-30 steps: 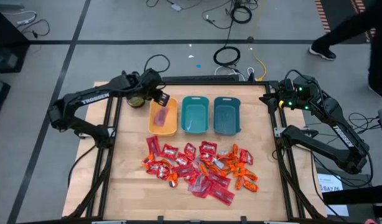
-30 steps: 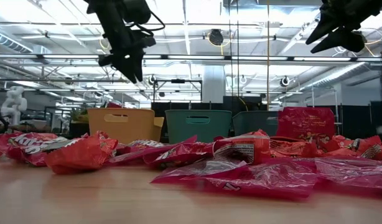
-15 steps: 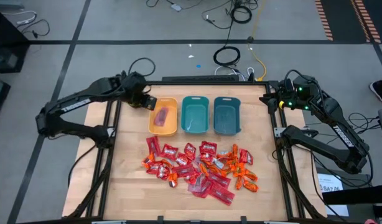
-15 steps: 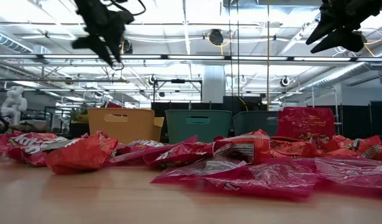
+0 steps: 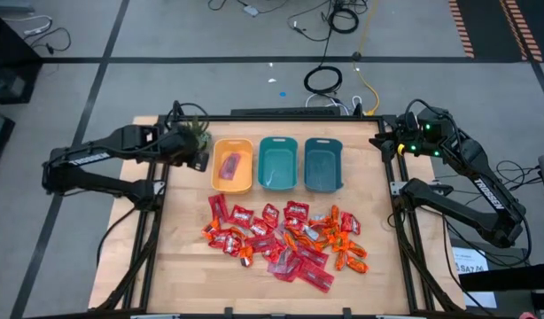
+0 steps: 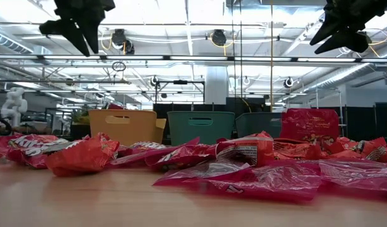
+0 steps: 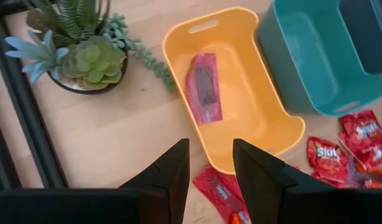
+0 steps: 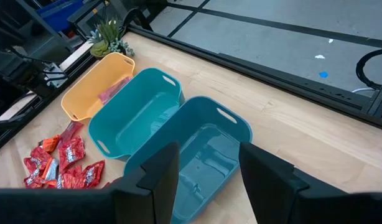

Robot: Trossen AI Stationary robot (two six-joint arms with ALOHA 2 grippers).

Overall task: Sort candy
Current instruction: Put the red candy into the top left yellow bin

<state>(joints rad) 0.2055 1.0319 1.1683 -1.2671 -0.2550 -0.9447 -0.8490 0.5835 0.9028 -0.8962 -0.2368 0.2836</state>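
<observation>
- My left tool hangs released, empty, beside the yellow bin.
- One pink packet in that bin.
- Right tool released, above bench corner.
- Candy piled mid-bench.

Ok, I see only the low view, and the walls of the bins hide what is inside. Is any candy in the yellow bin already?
Observer: Yes, one piece. A pinkish-red flat packet lies alone on the floor of the yellow bin.
Operator: And the two teal ones?
Observer: Nothing in them. The middle teal bin and the right teal bin both show only bare floor.
Operator: Does the left gripper carry something? I see only a dark shape up high.
Observer: No. The left gripper is open with nothing between its fingers, above the table near the potted plant, beside the yellow bin.
</observation>
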